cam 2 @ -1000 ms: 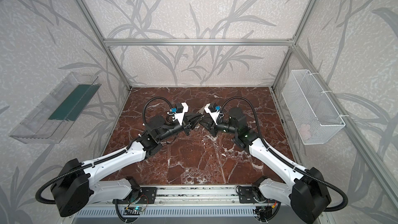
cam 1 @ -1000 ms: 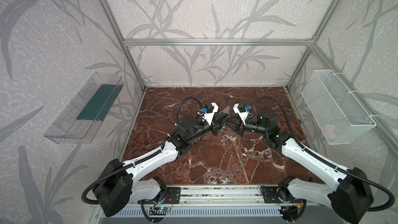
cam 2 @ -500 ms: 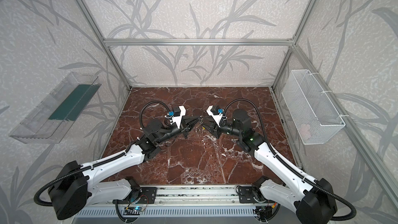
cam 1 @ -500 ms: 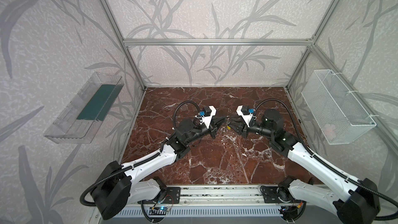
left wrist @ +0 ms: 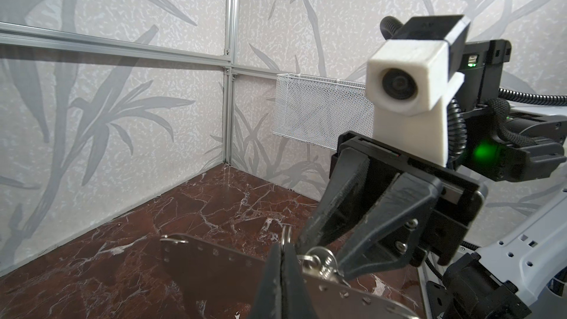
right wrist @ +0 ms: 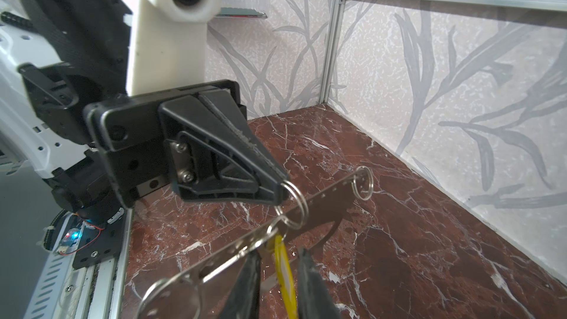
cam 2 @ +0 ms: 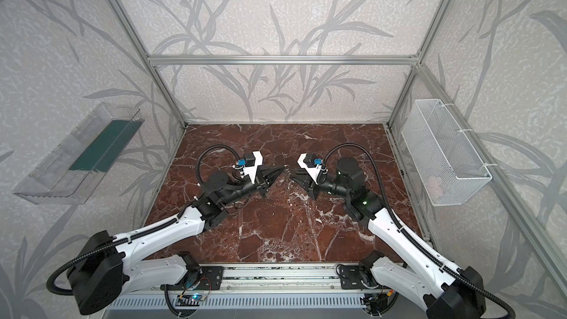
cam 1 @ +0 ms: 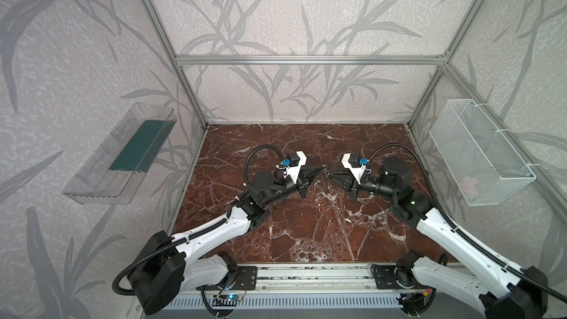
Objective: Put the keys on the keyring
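Observation:
My left gripper (right wrist: 280,191) is shut on the keyring (right wrist: 293,207), a thin silver ring that pokes out past its tips (left wrist: 287,234). The keys (right wrist: 214,266), a flat metal piece with tiny holes along its rim (left wrist: 214,253), hang edge-on just under that ring, and small silver links join the two. The yellow tag (right wrist: 283,274) dangles between the fingers of my right gripper (right wrist: 277,253), which stand a little apart with a gap on each side of it. In both top views the left gripper (cam 1: 322,169) and the right gripper (cam 1: 330,175) nearly meet tip to tip above the middle of the marble floor (cam 1: 306,225); the same tips are the left gripper (cam 2: 283,168) and the right gripper (cam 2: 293,176).
A white wire basket (cam 1: 478,151) hangs on the right wall and a clear plastic shelf (cam 1: 122,154) on the left wall. Another silver ring (right wrist: 362,185) sits at the far end of the metal piece. The aluminium frame posts (cam 1: 190,99) stand at the back corners.
The right arm has drawn back to the right, and a small gap has opened between the two grippers. The right jaws widened, then narrowed again. The left gripper stayed shut and sank slightly.

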